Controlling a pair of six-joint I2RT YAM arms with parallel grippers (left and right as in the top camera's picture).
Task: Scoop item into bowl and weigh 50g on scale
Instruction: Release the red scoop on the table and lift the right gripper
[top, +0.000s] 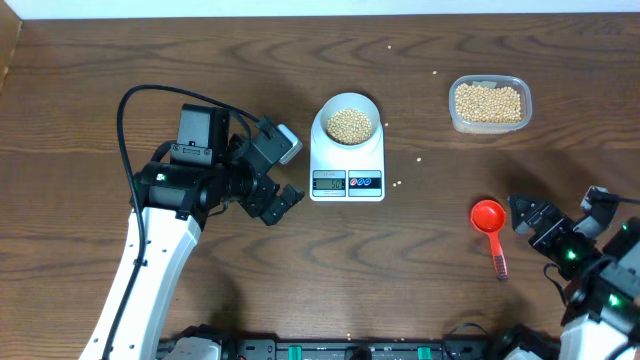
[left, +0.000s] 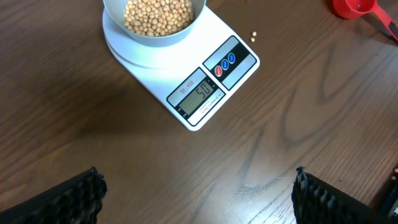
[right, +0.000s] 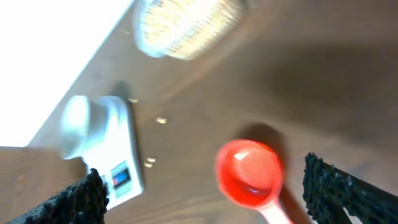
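Note:
The pale bowl (top: 349, 106) holds tan beans (top: 350, 125) and stands on the white scale (top: 347, 182). In the left wrist view the bowl (left: 152, 41) and scale (left: 214, 37) lie ahead, and the scale's display reads 50. My left gripper (top: 280, 203) (left: 198, 186) hovers open over bare table to the front left of the scale, with nothing in it. My right gripper (top: 528, 217) (right: 202, 174) is open just right of an empty red scoop (top: 488, 215) (right: 249, 171) that lies on the table, not held.
A clear plastic tub (top: 489, 103) (right: 186, 25) of beans stands at the back right. A few stray beans (top: 400, 184) (left: 254, 37) lie on the table around the scale. The scoop's handle (top: 498, 262) points toward the front edge.

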